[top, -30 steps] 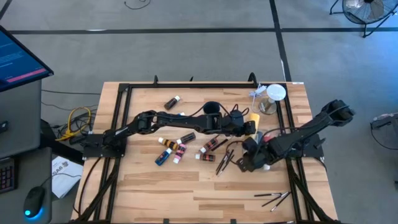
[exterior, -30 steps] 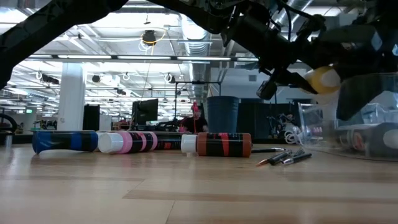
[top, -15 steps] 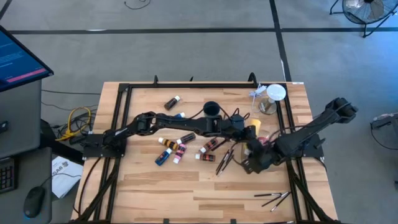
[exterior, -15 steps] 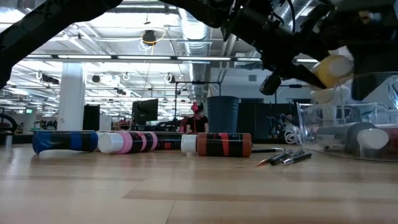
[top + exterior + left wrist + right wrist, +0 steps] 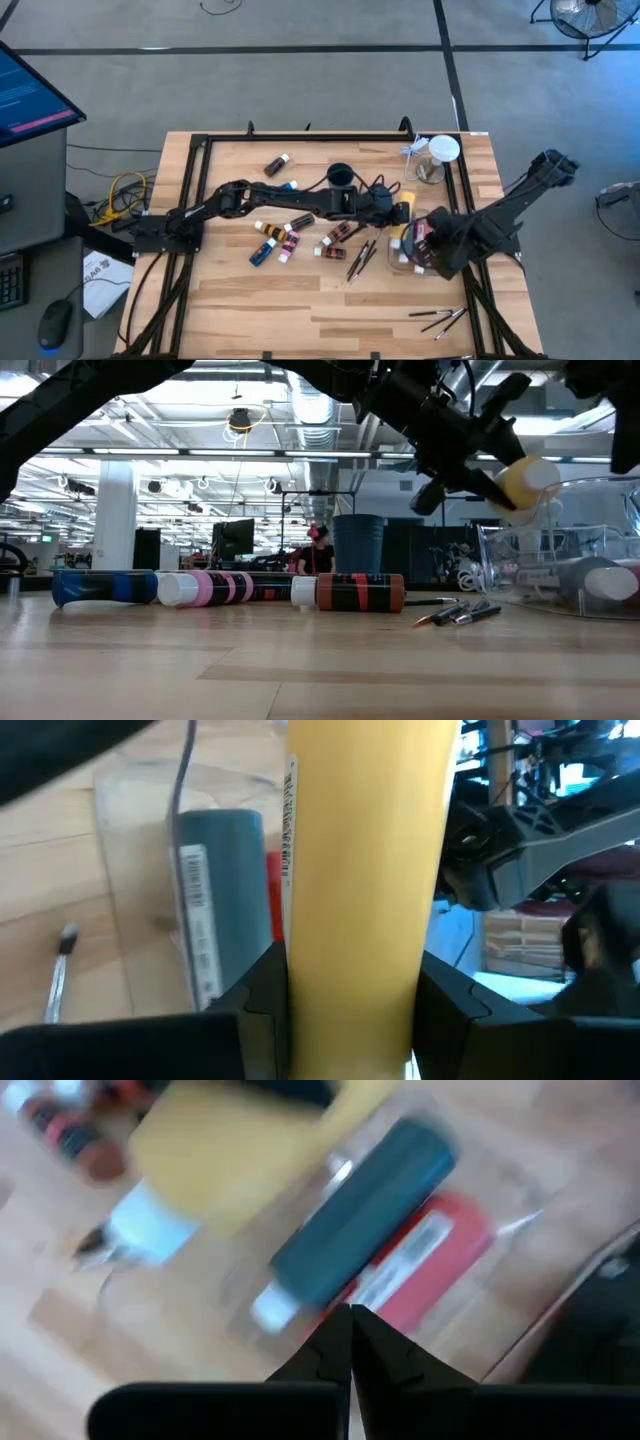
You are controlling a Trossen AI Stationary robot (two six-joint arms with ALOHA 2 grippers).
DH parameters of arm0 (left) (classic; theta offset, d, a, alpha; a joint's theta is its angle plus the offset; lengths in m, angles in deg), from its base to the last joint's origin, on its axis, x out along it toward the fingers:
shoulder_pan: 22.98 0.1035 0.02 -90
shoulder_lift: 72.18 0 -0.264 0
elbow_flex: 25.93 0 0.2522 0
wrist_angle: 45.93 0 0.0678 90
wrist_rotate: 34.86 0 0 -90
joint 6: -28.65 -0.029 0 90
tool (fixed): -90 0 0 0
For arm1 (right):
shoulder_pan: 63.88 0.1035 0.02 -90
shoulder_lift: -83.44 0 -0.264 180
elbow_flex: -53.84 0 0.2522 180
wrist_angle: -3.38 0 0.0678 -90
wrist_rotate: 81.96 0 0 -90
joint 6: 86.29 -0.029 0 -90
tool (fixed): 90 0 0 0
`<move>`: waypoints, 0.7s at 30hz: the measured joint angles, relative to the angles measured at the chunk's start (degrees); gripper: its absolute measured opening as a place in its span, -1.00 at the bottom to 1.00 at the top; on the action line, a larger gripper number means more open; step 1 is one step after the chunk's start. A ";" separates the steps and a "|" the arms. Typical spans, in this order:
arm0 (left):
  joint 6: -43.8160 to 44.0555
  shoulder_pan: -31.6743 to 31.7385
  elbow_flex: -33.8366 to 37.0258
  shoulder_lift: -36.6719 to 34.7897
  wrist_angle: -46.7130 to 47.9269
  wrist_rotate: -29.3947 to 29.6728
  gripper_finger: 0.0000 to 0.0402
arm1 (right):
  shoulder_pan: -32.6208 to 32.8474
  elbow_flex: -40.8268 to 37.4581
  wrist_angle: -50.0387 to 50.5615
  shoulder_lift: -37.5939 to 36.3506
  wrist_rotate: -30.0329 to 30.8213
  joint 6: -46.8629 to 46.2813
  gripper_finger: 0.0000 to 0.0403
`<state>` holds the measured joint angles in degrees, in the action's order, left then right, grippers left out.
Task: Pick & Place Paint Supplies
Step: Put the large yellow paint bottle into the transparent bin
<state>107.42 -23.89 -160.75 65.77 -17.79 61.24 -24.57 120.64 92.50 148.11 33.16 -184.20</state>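
My left gripper point(image 5: 399, 214) reaches across the table and is shut on the bigger yellow bottle point(image 5: 360, 870), which hangs over a clear container point(image 5: 405, 264). The bottle also shows in the low view point(image 5: 526, 480) and, with its white cap, in the right wrist view point(image 5: 215, 1150). A teal tube point(image 5: 215, 900) and a red tube point(image 5: 273, 895) lie in the container. My right gripper point(image 5: 350, 1320) is shut over the container. Whether it touches the container, I cannot tell. Several small tubes point(image 5: 290, 238) and thin brushes point(image 5: 360, 258) lie on the table. My left gripper pinches the yellow bottle's body point(image 5: 300, 970) between its two fingers, one on each side. The fingers point(image 5: 262, 995) slant down from the table's left and lie across the bottle. The bottle is lifted clear, above the container.
A clear jar with a white lid point(image 5: 440, 153) stands at the far right. A black cup point(image 5: 340, 175) stands at the far middle. More brushes point(image 5: 440, 318) lie near the front right edge. A brown tube point(image 5: 277, 163) lies at the back.
My right gripper has drawn back toward the table's right edge, so the tubes inside now show. My left gripper has carried the yellow bottle a little toward the near edge, over the container.
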 joint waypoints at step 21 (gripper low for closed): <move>-0.04 -0.15 0.11 0.00 3.08 -1.25 -0.31 | -13.86 -1.68 -8.26 3.29 -0.83 16.19 -1.00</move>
<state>107.37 -24.05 -160.64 65.77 -14.71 59.99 -38.43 118.95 84.23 151.40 32.33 -168.01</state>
